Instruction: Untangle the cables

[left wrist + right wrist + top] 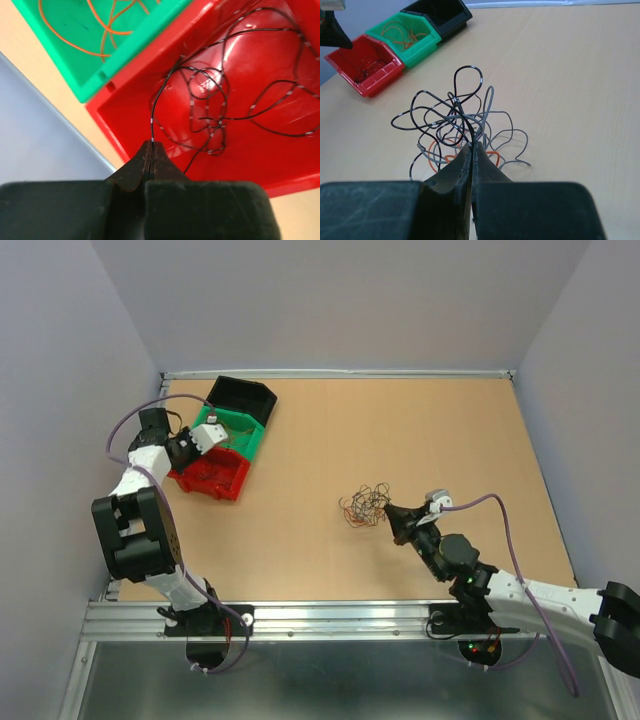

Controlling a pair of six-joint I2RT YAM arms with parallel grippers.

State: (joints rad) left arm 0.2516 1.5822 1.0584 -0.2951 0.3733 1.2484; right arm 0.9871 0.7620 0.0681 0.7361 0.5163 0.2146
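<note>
The cables hang as a small tangle [365, 505] of black, grey and orange wires [451, 117] from my right gripper, above the table, right of centre. My right gripper [392, 512] is at the tangle's near right side, shut [471, 145] on a black and a grey strand. My left gripper [186, 453] hovers over the red bin [240, 482], shut [151, 142] on one black wire [153, 112] that runs down to several black wires [220, 115] coiled in that bin [125, 115].
Three bins stand in a row at the back left: black [262, 400], green [256, 438] with orange wires [107, 25] inside, then red. Walls close in the table on the left, back and right.
</note>
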